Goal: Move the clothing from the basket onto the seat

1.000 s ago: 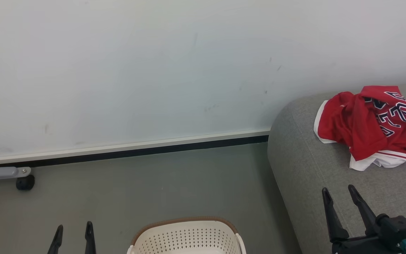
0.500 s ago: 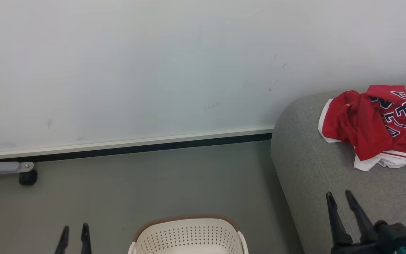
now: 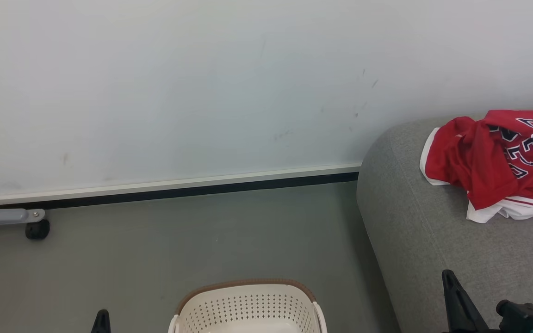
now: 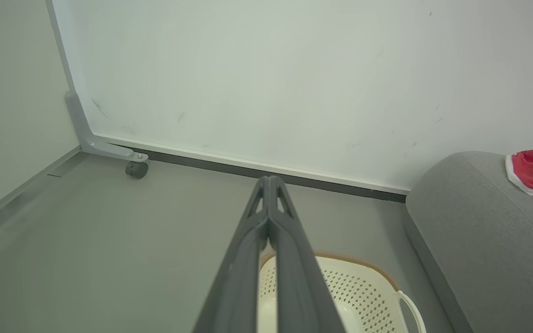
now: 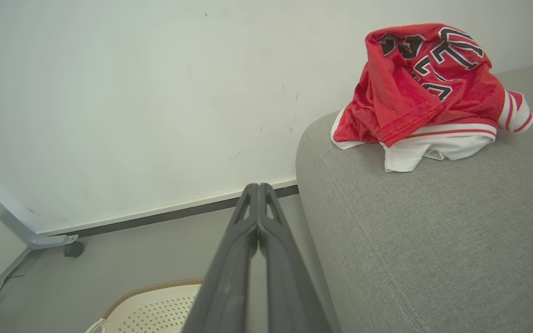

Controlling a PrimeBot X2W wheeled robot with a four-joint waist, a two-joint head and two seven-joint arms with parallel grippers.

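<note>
The red clothing (image 3: pixel 488 162) with white trim and dark letters lies crumpled on the grey seat (image 3: pixel 414 240) at the right, also seen as the clothing (image 5: pixel 426 95) on the seat (image 5: pixel 410 240). The cream basket (image 3: pixel 248 307) with a brown rim stands on the floor at the bottom centre. My left gripper (image 4: pixel 270 181) is shut, holds nothing and hangs to the left of the basket (image 4: pixel 359 296). My right gripper (image 5: pixel 257 187) is shut and holds nothing, near the seat's left end. In the head view the left gripper (image 3: pixel 102 319) and right gripper (image 3: pixel 449 280) peek up from the bottom edge.
A white wall panel (image 3: pixel 201 92) with a dark base strip runs behind. Its grey foot with a black caster (image 3: pixel 37 229) stands at the left on the grey floor (image 3: pixel 178 240).
Both grippers have gone from open to shut and sunk lower in the head view. The camera has shifted slightly. The clothing stays on the seat.
</note>
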